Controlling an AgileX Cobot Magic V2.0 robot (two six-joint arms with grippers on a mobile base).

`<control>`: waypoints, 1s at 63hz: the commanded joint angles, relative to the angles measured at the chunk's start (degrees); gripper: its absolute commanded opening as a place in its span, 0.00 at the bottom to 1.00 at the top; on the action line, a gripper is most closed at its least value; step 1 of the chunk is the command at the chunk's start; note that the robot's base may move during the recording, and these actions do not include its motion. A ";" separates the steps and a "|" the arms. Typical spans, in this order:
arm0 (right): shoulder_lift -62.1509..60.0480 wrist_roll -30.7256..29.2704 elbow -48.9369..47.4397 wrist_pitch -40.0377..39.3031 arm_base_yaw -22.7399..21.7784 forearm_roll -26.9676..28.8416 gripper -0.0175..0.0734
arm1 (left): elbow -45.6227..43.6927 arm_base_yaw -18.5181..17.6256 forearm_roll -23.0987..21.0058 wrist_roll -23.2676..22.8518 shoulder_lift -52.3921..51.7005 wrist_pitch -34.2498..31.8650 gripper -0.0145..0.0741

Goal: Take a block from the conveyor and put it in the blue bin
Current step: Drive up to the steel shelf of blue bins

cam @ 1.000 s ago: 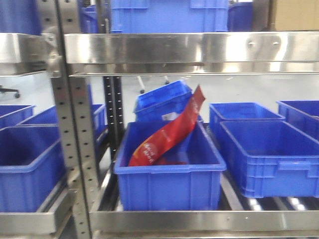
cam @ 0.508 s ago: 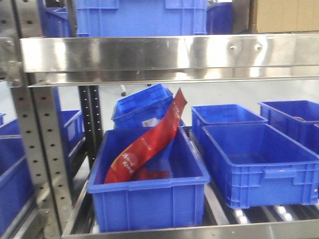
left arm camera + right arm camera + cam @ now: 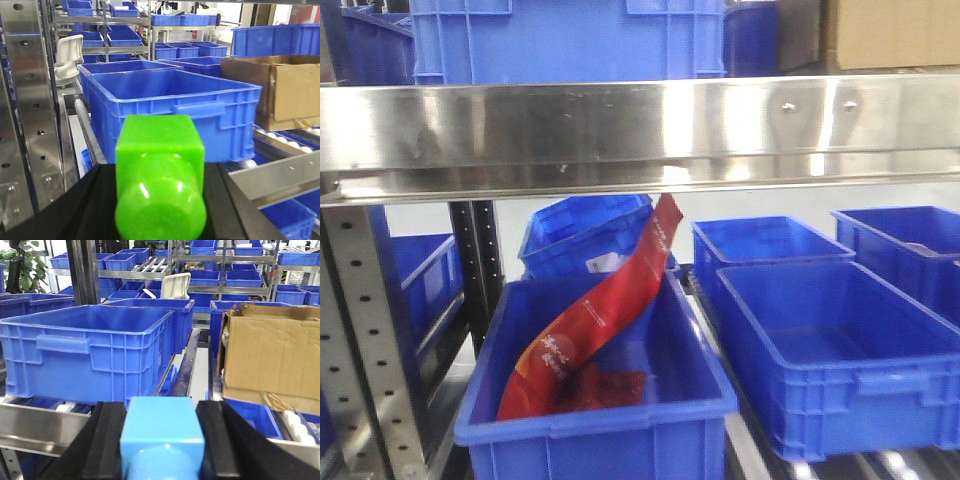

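**A:** Standing right by the rig. Nearest thing: the left end effector (image 3: 160, 200) is clamped on a green block (image 3: 160, 150), with black fingers (image 3: 95, 200) against both flanks. It's glossy plastic, a square body with a rounded knob facing the camera. The right end effector (image 3: 162, 445) is squeezing a light blue block (image 3: 162, 427) the same way; that one's duller and boxy. The green block sits just short of the near wall of the blue bin (image 3: 220, 125), not over it.

**B:** So the grab looks done. Where's the conveyor?

**A:** Under the bins; its rollers show. What's left, I reckon, is the drop. Lift clear of the bin's rim, carry past the near wall, centre over the hollow, then let go. The plastic's slick, so keep the squeeze firm until then. I'd go one arm at a time.

**B:** Anything crowding the bin?

**A:** A cardboard box (image 3: 295, 85) just right of it, creased and soft-edged. The bin itself is rigid ribbed plastic with a moulded handle. Behind it there are more bins like it on steel racks (image 3: 22, 100).
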 commanded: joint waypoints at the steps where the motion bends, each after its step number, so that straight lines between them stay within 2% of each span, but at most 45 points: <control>1: -0.17 -0.23 0.03 -0.92 0.19 -0.05 0.01 | -0.31 -0.26 -0.35 -0.05 -0.34 -1.15 0.04; 63: -0.17 -0.23 0.03 -0.92 0.19 -0.05 0.01 | -0.31 -0.26 -0.35 -0.05 -0.34 -1.15 0.04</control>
